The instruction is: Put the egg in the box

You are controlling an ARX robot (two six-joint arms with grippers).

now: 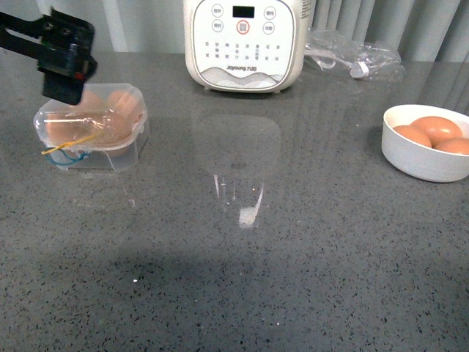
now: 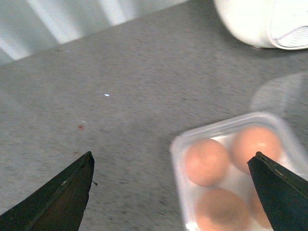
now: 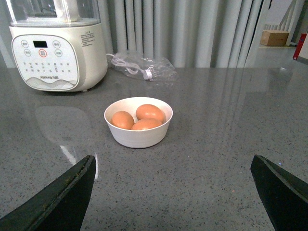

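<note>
Now the box holds 4 eggs, long axes unclear, below the left gripper, fingers apart and empty.

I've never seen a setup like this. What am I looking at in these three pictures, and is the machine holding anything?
It is a robot with two arms, each ending in jaws. One picture comes from a camera on its body, looking across a grey table. The other two come from cameras on the wrists, so the dark wedges at their lower corners are the jaws themselves.

In the body view, the left arm's gripper hangs above a clear box with brown eggs in it. The left wrist camera looks down on that box; the jaws are apart and hold nothing.

The right gripper is also open and empty, facing a white bowl with three eggs. At the back stand a white kitchen appliance and a plastic bag.
</note>
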